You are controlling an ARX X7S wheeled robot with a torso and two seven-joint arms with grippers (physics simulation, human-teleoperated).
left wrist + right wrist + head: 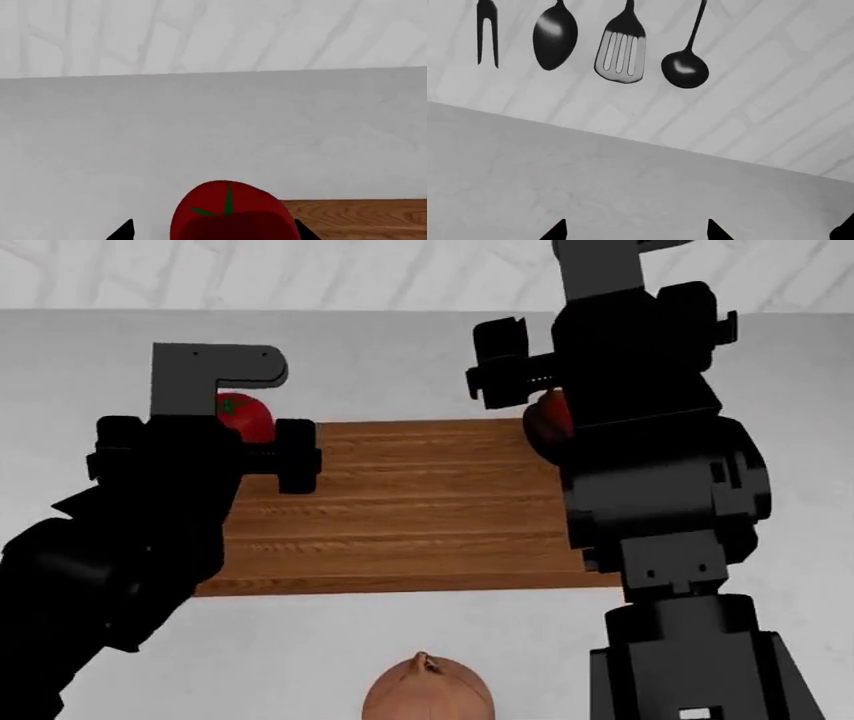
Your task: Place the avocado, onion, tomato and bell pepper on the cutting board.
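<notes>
Because the small glossy red round tomato (230, 212) sits between the left gripper (212, 231) jaws, not gripped, at the far-left corner of the grooved reddish-brown wooden cutting board (400, 510), it likely feels light, slick and bruisable, best held across its widest middle; right gripper (635, 231) jaws stand apart, empty.

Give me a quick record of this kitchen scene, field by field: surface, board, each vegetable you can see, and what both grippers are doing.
surface: pale grey counter against a light tiled wall
cutting board: reddish-brown wood, grooved, something seen lying at its far right corner
tomato: between the left gripper's fingers, at the board's far left corner
onion: on the counter, near side of the board
red item: partly hidden behind the right arm, unclear what it is
left gripper: around the tomato
right gripper: open, nothing between its tips
wall utensils: fork, spoon, slotted spatula, ladle hanging
</notes>
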